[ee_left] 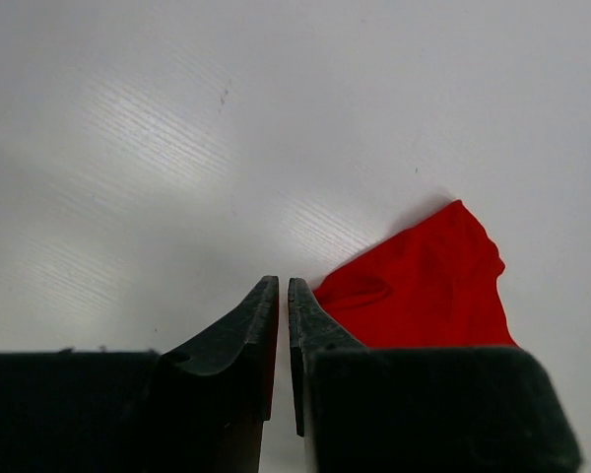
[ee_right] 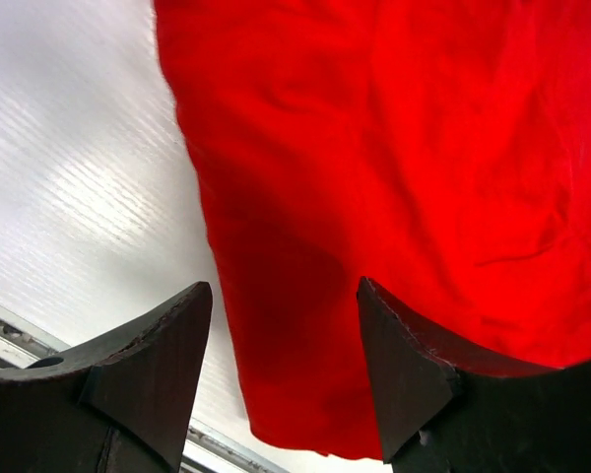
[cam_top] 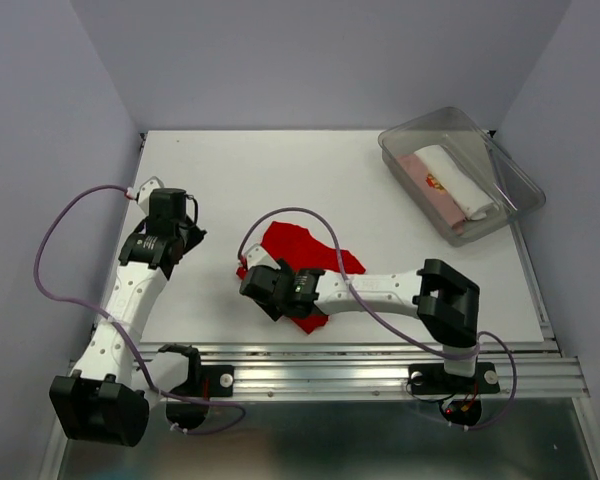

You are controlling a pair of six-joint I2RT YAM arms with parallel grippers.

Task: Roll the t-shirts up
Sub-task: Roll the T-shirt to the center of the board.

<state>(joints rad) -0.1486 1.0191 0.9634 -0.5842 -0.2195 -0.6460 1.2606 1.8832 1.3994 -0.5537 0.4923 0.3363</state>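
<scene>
Reaching in from its base at the near right, the right arm lies low across the front of the white table (cam_top: 280, 170), just beyond the metal rail (cam_top: 330, 365) that runs along the near edge. The right gripper (cam_top: 263, 288) (ee_right: 281, 291) sits at the near left side of the red t-shirt (cam_top: 300, 250), and its fingers (ee_right: 158, 365) are spread wide apart with nothing caught between them. In the right wrist view one finger hangs over bare table and the other over red cloth, with the shirt's edge running down through the gap; I cannot tell whether the tips touch the fabric. The shirt itself lies crumpled and unrolled near the middle of the table, partly hidden under that arm. Further left and a little further back, the left gripper (cam_top: 188, 238) (ee_left: 283, 283) hovers over bare table, its fingers pressed nearly together with only a thin slit between them and gripping nothing. From its own camera the red t-shirt (ee_left: 424, 286) shows just beyond and to the right of the tips, apart from them. At the far right corner stands a clear plastic tub (cam_top: 520, 185), holding a rolled white t-shirt (cam_top: 458, 178) lying beside a pale pink t-shirt (cam_top: 420, 172) with a small red print.
</scene>
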